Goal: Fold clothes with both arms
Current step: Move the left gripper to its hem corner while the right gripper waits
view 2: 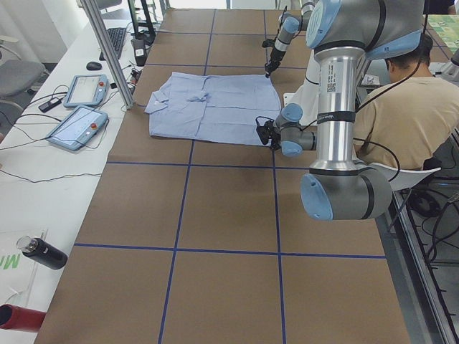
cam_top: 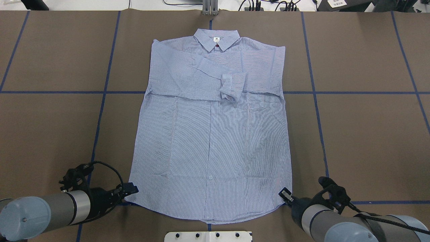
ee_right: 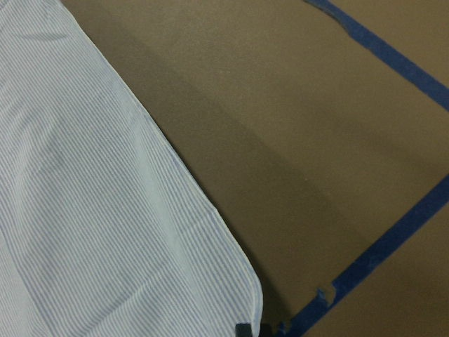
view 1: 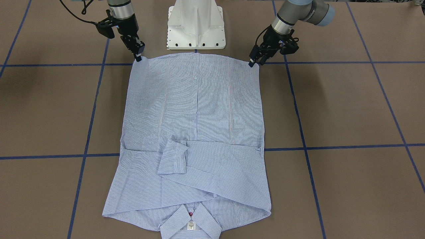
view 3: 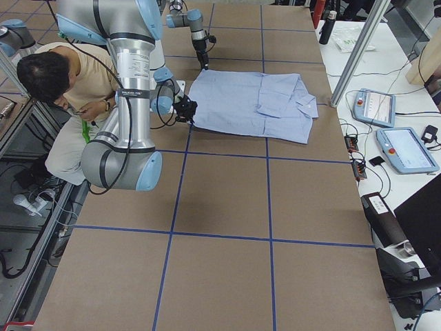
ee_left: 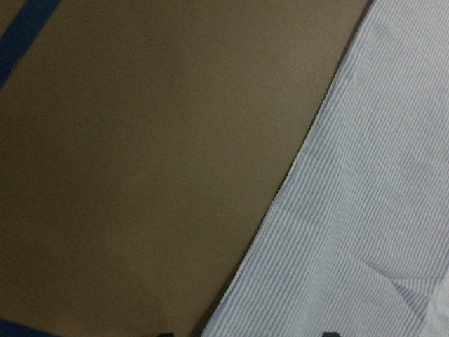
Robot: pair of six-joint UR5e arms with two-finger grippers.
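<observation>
The light blue-and-white striped shirt [view 1: 196, 109] [cam_top: 215, 134] lies flat on the brown table, collar away from the robot and both sleeves folded across the chest. My left gripper [view 1: 255, 63] [cam_top: 129, 189] is down at the near hem corner on its side. In the left wrist view its fingertips stand wide apart, open, with the hem edge [ee_left: 302, 232] between them. My right gripper [view 1: 138, 59] [cam_top: 285, 194] is at the other near hem corner. In the right wrist view its tips [ee_right: 243, 328] sit together on the rounded hem corner [ee_right: 238, 281], shut on the cloth.
The white pedestal base [view 1: 196, 30] stands just behind the hem. Blue tape lines [cam_top: 100, 111] grid the table. A person [view 2: 401, 115] sits behind the robot. Two teach pendants [view 2: 79, 122] and a dark bottle [view 2: 43, 252] lie on the side bench.
</observation>
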